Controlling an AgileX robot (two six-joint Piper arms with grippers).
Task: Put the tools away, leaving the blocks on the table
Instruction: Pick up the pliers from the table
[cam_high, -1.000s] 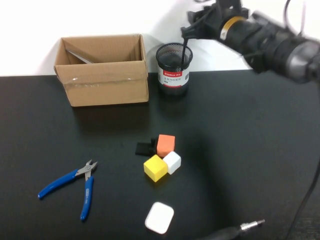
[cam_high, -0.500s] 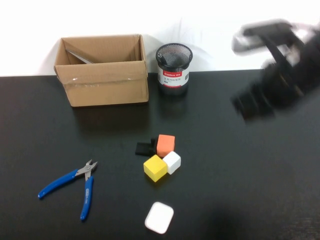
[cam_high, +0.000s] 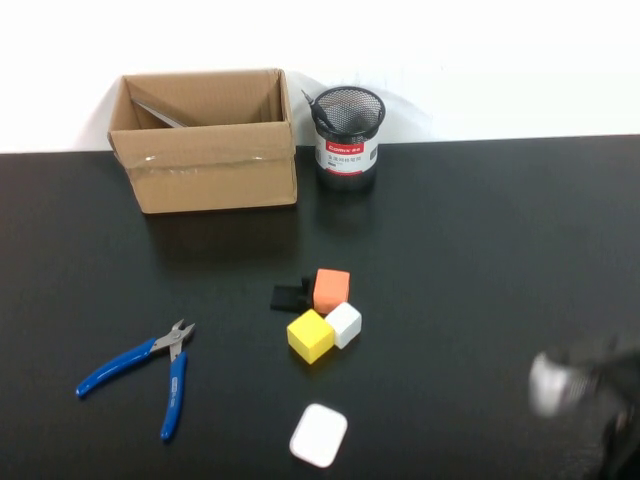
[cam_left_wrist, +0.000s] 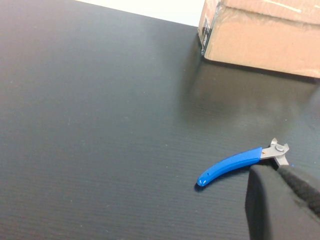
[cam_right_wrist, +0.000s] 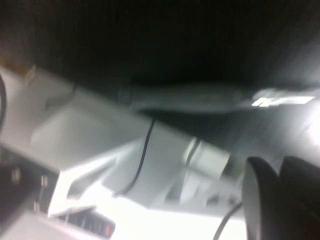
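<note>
Blue-handled pliers (cam_high: 150, 370) lie on the table (cam_high: 480, 250) at the near left. My left gripper (cam_left_wrist: 272, 174) hovers shut well short of them (cam_left_wrist: 276, 151), holding nothing. A thin black rod (cam_high: 311, 101) leans in the mesh cup (cam_high: 347, 138). A grey metal strip (cam_high: 160, 112) rests inside the cardboard box (cam_high: 205, 150). The orange block (cam_high: 331, 289), yellow block (cam_high: 311, 335), white block (cam_high: 344, 324) and a flat black piece (cam_high: 288, 296) sit mid-table. My right arm (cam_high: 575, 388) is a blur at the near right. My right gripper (cam_right_wrist: 276, 170) is shut and empty near a blurred screwdriver-like tool (cam_right_wrist: 200, 97).
A flat white rounded-square case (cam_high: 319, 434) lies near the front edge, below the blocks. The box and cup stand at the table's far edge against the white wall. Robot base parts (cam_right_wrist: 115, 150) fill much of the right wrist view.
My right arm has swung from above the mesh cup down to the table's near right corner, leaving the rod in the cup. Its fingers have closed. The left arm has not moved.
</note>
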